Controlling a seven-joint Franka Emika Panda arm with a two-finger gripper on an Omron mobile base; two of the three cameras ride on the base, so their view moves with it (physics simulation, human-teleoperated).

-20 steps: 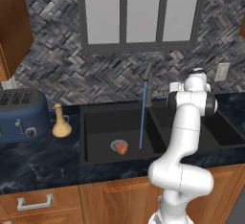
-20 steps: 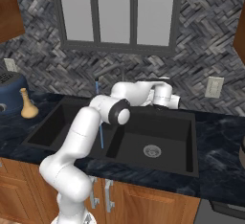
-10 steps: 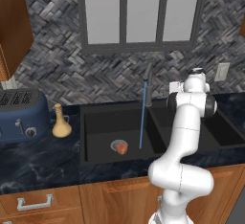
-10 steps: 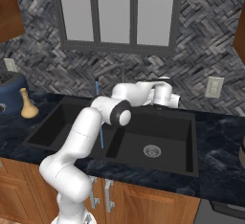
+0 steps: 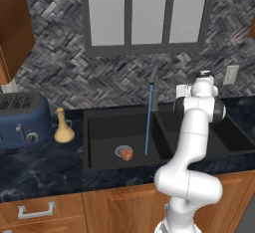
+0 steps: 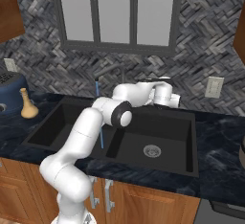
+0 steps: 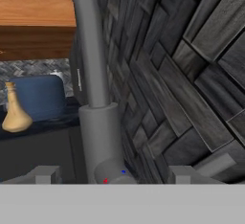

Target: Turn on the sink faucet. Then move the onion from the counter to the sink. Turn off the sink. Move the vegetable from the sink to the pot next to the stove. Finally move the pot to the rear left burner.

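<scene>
Two light grey finger tips of the gripper (image 7: pixel 115 175) stand wide apart at the bottom of the hand view. The base of the sink faucet (image 7: pixel 93 74) rises between them with a gap on either side. The hand is open and has hold of nothing.

With a thin blue stream of water (image 5: pixel 148 120) falling from the spout and the onion (image 5: pixel 127 154) already lying in the sink (image 5: pixel 99 127), the step in hand looks to be shutting the water off.

The faucet should handle as a rigid metal fixture. It will not give or crush, but its smooth grey surface may be slippery under the pads. The spout is fixed, so the place to take hold is the short lever. A rounded part with a red and a blue dot sits right ahead of the hand, low between the tips. That is probably the root of the lever, though the view cuts it off. A sideways push may serve as well as a pinch.

From the hand, the spout climbs straight ahead and close. The onion lies well apart, down in the basin beyond the stream, near a drain.
</scene>
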